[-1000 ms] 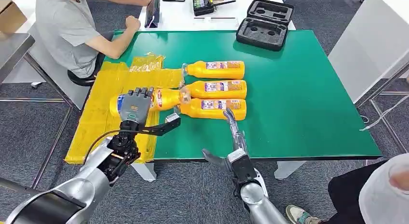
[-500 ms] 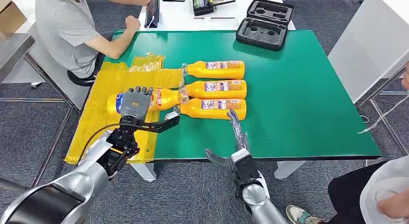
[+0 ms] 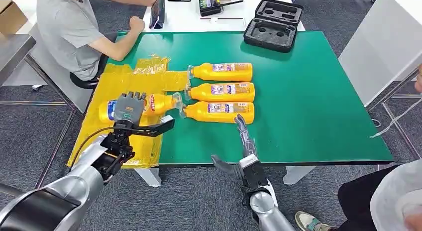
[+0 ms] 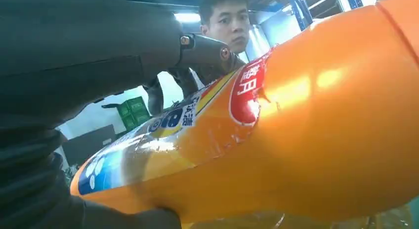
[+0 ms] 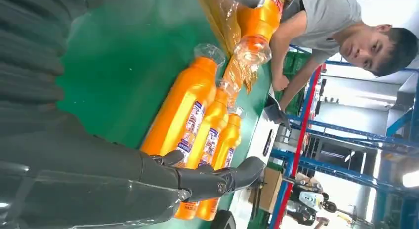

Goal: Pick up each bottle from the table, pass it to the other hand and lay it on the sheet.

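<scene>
Left hand grips an orange bottle round its labelled middle, held sideways over the yellow sheet, clear cap end toward the three bottles lying on the green table. Right hand open, fingers straight, holding nothing, tips just short of the nearest table bottle. Bottle looks rigid glossy plastic, likely slippery, probably full so fairly heavy. Best hold: a wrap round the flat middle, not the narrow neck. It could roll once laid down.
</scene>
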